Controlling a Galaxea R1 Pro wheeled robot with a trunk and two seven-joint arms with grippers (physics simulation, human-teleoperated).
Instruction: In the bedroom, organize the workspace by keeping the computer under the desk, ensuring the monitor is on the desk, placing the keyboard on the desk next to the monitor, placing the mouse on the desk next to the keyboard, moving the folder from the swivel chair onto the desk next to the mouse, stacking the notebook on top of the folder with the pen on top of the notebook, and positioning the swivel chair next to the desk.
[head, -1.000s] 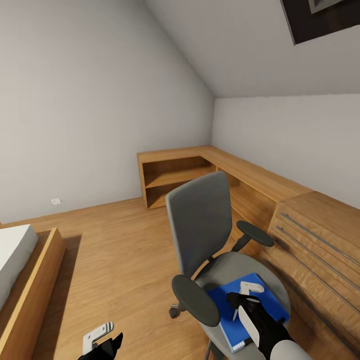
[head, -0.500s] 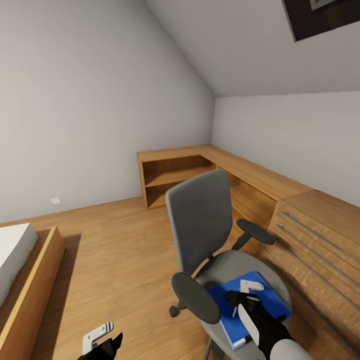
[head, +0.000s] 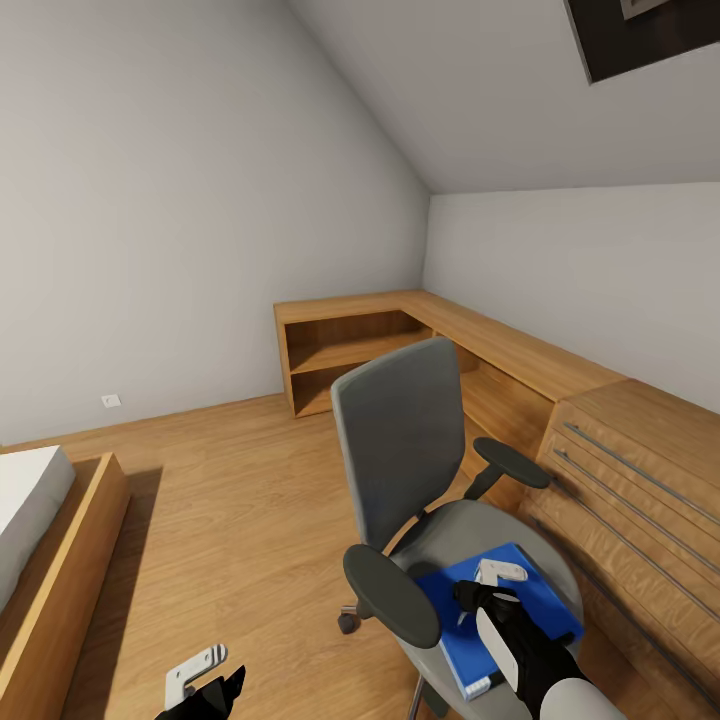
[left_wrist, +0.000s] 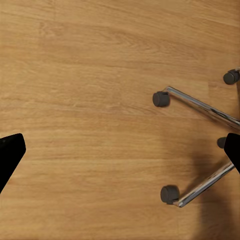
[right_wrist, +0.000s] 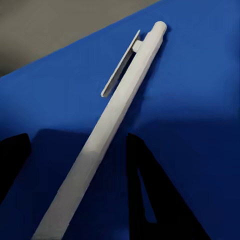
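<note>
**Ann:** Sloping white walls are closing in over a wooden floor (head: 230, 500), and we're looking into an attic bedroom with a bed (head: 30, 500) sitting at the left edge. What are you seeing in the middle?

**Ben:** I'm seeing the swivel chair (head: 400, 440) standing out on the floor, its grey back turning toward the low wooden shelving (head: 350, 350) that is running along the far walls. A light wooden drawer cabinet (head: 640, 470) is sitting just beside it on the right.

**Ann:** And the folder (head: 540, 595)?

**Ben:** It's lying flat on the chair seat, bright blue, between the two black armrests. The right gripper (head: 483, 585) is hovering directly over it.

**Ann:** Is it carrying anything?

**Ben:** It isn't. The pen (right_wrist: 110, 130) is running between its dark fingers, and the jaws are standing open around it. From the head camera the slim pale stick is lying beneath the fingertips, on the blue cover. Up close, the clip is showing clearly against the blue.

**Ann:** How about the other arm?

**Ben:** The left gripper (head: 208, 680) is hanging low on the chair's left, over bare floorboards. Its jaws are spreading wide, with the black tips sitting at opposite edges of its own camera, and it's holding nothing.

**Ann:** What's lying below it?

**Ben:** Chrome legs (left_wrist: 200, 106) of the chair base are reaching in, each ending in a black caster (left_wrist: 161, 98) resting on the wood.
</note>
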